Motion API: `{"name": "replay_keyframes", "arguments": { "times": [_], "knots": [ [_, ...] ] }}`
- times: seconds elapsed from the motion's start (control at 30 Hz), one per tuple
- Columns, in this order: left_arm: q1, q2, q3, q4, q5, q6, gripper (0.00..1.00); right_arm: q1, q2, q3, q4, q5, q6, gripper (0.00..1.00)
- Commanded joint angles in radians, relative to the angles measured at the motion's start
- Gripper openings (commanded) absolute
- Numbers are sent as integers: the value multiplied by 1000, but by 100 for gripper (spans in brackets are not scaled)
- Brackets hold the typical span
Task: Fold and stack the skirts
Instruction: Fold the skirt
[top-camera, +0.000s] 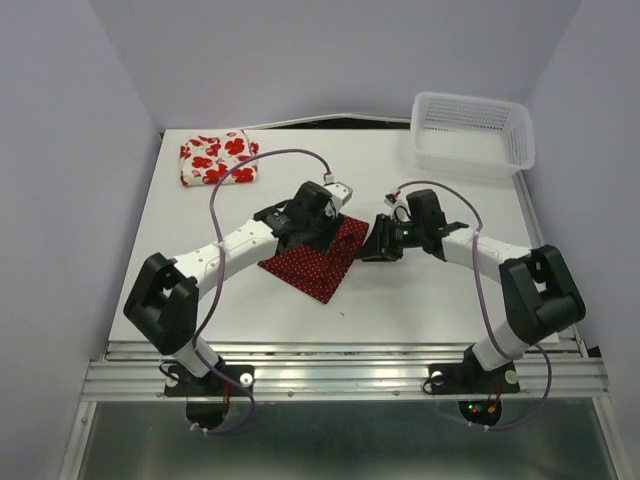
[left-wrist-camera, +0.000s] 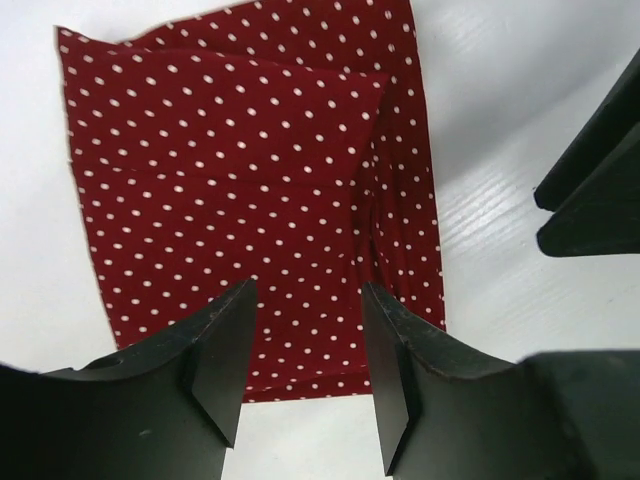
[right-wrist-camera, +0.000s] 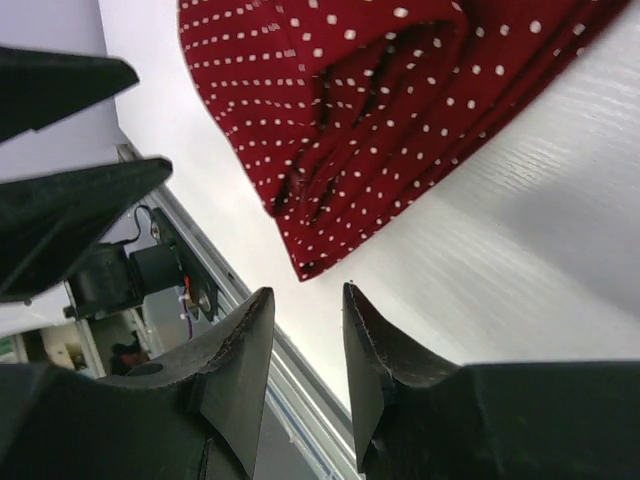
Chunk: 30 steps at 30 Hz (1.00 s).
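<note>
Beyond my left gripper (left-wrist-camera: 305, 305), spread and empty, lies the dotted red skirt (left-wrist-camera: 230, 180). My right gripper (right-wrist-camera: 306, 305), parted, holds nothing.

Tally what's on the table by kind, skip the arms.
Skirts: 2 (white skirt with red flowers, folded, far left corner; dark red skirt with white dots, mid-table)
Baskets: 1 (white plastic lattice basket, far right corner)
Total: 3
</note>
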Motion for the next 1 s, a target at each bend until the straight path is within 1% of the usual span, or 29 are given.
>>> {"name": "replay_keyframes", "arguments": {
  "times": [0.0,0.1,0.23,0.27,0.33,0.47,0.63,0.8,0.87,0.97],
  "knots": [
    [-56,34,1,8,-63,-44,57,10,35,-5,191,32,124,39],
    [-107,86,22,11,-105,-47,57,10,57,16,211,55,151,38],
    [-136,144,56,-7,-120,-57,58,10,133,25,255,56,220,32],
    [-144,153,62,-12,-120,-62,58,10,167,16,301,52,255,28],
    [-147,173,68,-16,-110,-62,58,10,202,10,345,58,300,26],
    [-148,212,87,-21,-106,-68,61,10,258,2,367,61,314,25],
    [-153,273,121,-27,-163,-73,62,10,323,-10,352,67,317,25],
    [-160,308,134,-35,-165,-70,61,10,356,-14,341,82,314,26],
    [-160,327,133,-32,-165,-70,60,10,362,-13,324,97,306,26],
    [-160,354,138,-38,-175,-80,53,10,371,-10,303,110,297,26]
  ]
}}
